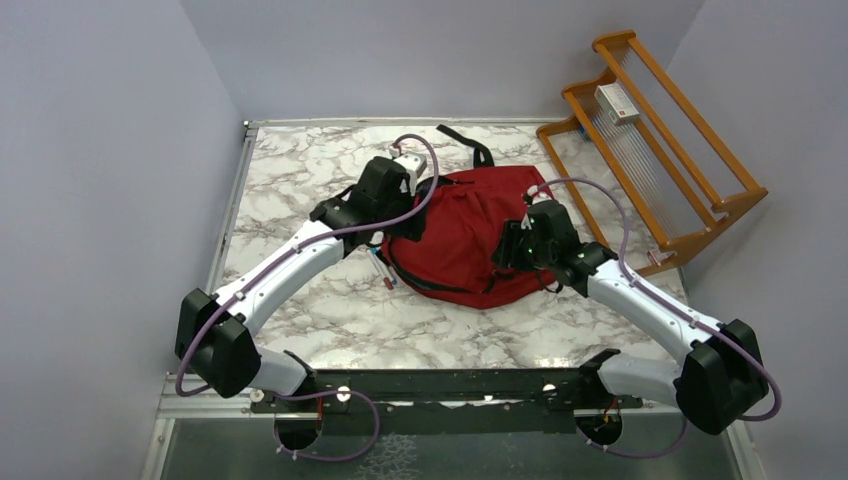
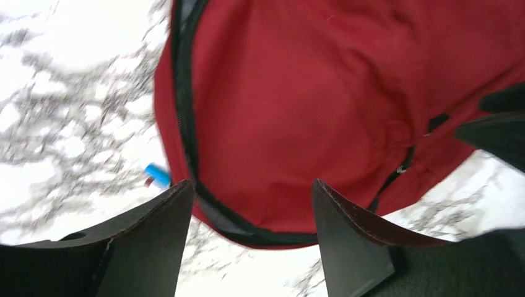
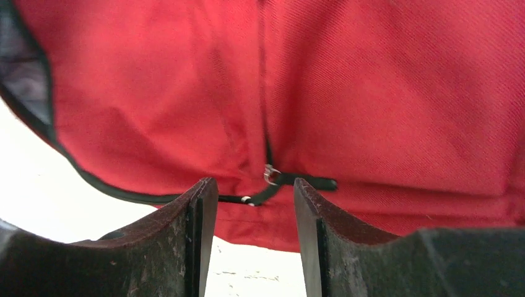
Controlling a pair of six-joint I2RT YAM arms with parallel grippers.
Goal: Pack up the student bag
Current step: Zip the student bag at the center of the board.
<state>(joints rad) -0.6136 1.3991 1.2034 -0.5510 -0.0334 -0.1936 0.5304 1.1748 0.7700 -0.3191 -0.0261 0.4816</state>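
The student bag (image 1: 462, 232) is a red backpack lying flat in the middle of the marble table, its black-edged opening with grey lining (image 2: 213, 213) at its left rim. My left gripper (image 2: 252, 185) hangs open just above that rim, with nothing between its fingers. My right gripper (image 3: 254, 182) stands open over the bag's near right edge. A black zip pull (image 3: 272, 176) lies just beyond its fingertips, not gripped. In the top view my right gripper's fingers show over the bag.
A few pens (image 1: 383, 272) lie on the table against the bag's left side; a blue tip (image 2: 158, 175) shows in the left wrist view. A black strap (image 1: 470, 145) trails behind the bag. A wooden rack (image 1: 650, 140) holding a small white box (image 1: 617, 103) stands at the back right.
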